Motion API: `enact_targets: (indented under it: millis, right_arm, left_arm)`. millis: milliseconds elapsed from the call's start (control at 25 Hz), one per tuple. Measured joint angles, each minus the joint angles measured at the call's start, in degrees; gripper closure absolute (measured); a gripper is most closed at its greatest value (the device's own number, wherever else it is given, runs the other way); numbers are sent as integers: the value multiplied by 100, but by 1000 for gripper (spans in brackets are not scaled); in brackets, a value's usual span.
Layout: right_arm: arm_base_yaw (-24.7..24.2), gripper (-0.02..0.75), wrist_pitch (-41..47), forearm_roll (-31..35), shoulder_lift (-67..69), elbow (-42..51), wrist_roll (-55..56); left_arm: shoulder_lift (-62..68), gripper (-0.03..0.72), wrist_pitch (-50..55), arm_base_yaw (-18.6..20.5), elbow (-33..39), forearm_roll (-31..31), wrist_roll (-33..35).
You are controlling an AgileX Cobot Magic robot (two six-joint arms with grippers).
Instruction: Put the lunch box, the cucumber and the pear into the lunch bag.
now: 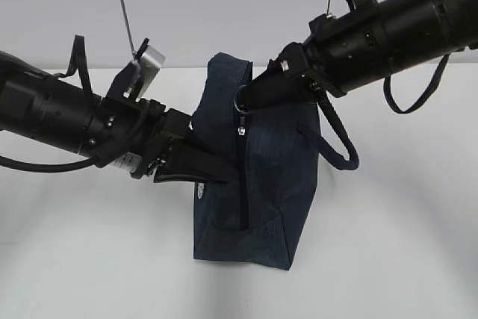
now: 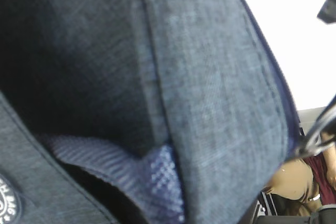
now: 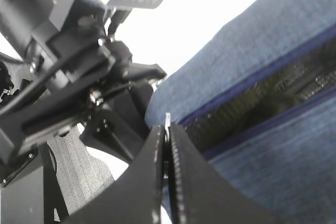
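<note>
The dark navy lunch bag [image 1: 276, 184] stands upright on the white table, its zipper [image 1: 243, 177] running down the near face. My right gripper [image 1: 254, 95] is shut on the metal ring pull [image 1: 243, 102] at the bag's top; the right wrist view shows the thin metal piece [image 3: 167, 119] clamped between the jaws of my right gripper [image 3: 167, 129]. My left gripper [image 1: 228, 177] pinches the bag's left side beside the zipper. The left wrist view shows mostly bag fabric [image 2: 220, 77] and the white emblem [image 2: 8, 203]. The lunch box, cucumber and pear are out of view.
The white table [image 1: 388, 259] spreads around the bag. A loop handle [image 1: 340, 147] hangs off the bag's right side. A thin rod [image 1: 123, 5] rises behind the left arm. The left arm [image 3: 79, 66] fills the left of the right wrist view.
</note>
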Motion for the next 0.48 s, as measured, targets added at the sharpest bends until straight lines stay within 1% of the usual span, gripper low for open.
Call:
enact_targets:
  millis: [320,480]
  right_arm:
    - [-37,732,282,-10,527,-624,171]
    - [-193,732,346,24,777,-898,272]
  left_arm:
    - [0,701,22,12,-6,152,0]
    - [0,701,63,11,-6,269,0]
